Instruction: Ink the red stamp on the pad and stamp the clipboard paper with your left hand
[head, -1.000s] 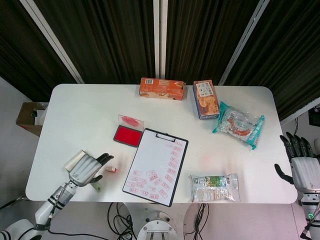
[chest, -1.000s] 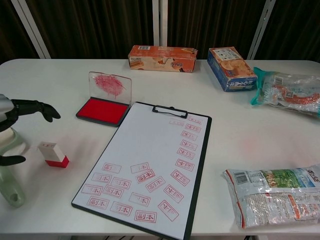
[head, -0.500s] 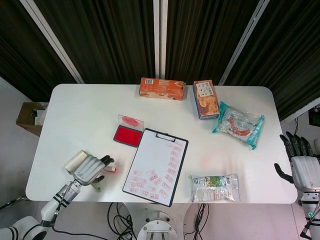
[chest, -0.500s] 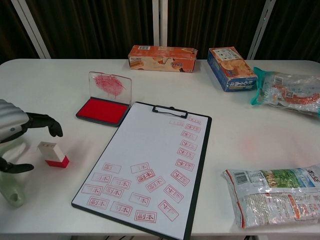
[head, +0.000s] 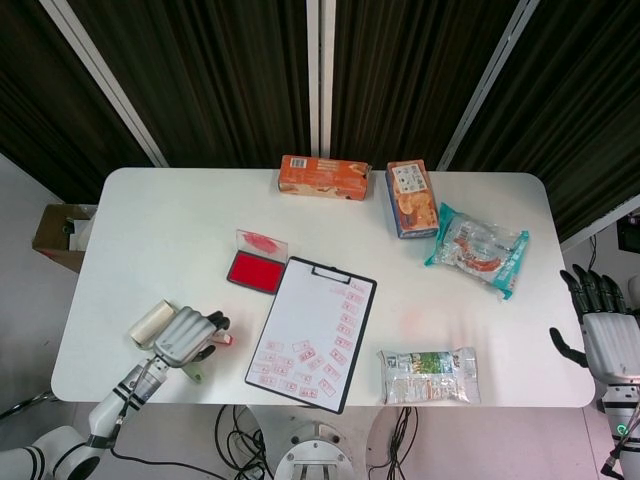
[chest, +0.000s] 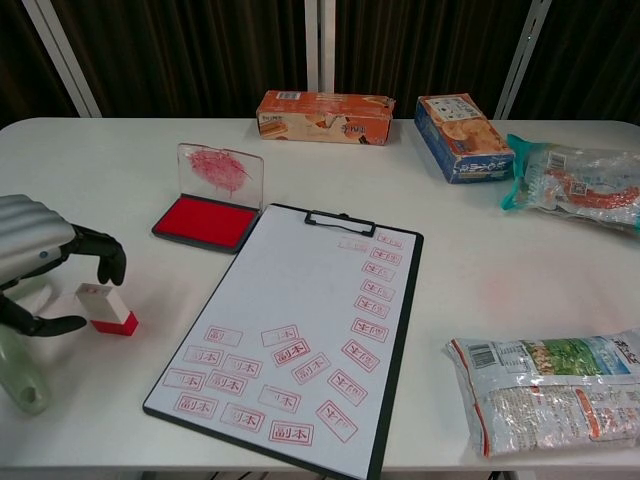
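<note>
The red stamp (chest: 108, 308) stands upright on the white table, left of the clipboard (chest: 300, 340); in the head view the stamp (head: 222, 339) peeks out beside my fingers. My left hand (chest: 40, 262) hovers right over it, fingers curled down around it and thumb below, not clearly touching; the same left hand (head: 186, 337) shows near the table's front left. The open ink pad (chest: 205, 221) with its upright smeared lid sits behind the stamp. The clipboard paper (head: 311, 333) carries several red prints. My right hand (head: 605, 335) hangs off the table's right edge, fingers spread, holding nothing.
An orange box (chest: 323, 116) and a blue box (chest: 462, 123) stand at the back. Snack bags lie at the right (chest: 575, 186) and front right (chest: 545, 392). A pale green object (chest: 20, 375) sits beneath my left hand, and a paper roll (head: 150, 323) lies beside it.
My left hand has moved right and down over the red stamp, its fingers curling in around it. The right hand has stayed put.
</note>
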